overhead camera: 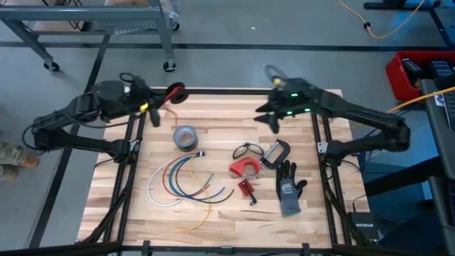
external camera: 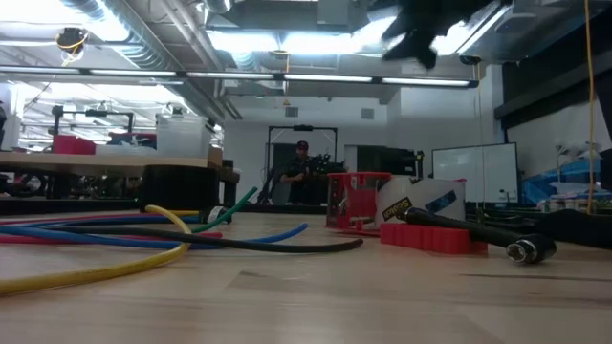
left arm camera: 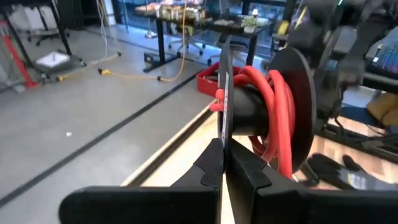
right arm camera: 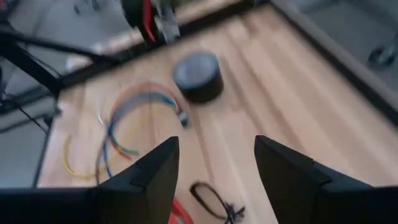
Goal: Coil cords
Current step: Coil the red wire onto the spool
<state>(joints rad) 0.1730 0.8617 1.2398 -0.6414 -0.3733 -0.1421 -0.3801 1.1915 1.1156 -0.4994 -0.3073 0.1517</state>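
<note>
Yellow cord (external camera: pixel 91 272) lies nearest us among loose cords (overhead camera: pixel 181 181) mid-bench. We note the left gripper (overhead camera: pixel 151 114) clamped on a spool (left arm camera: pixel 264 112) of red cord (left arm camera: pixel 277 102) at the far-left edge; the right gripper (overhead camera: pixel 272 117) hovers half open, empty.

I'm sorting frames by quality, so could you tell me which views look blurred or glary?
Right wrist view: smeared, the tape roll soft. Low view: ceiling lights glare; near yellow cord out of focus. Left wrist view: red cord on its spool sharp.
</note>
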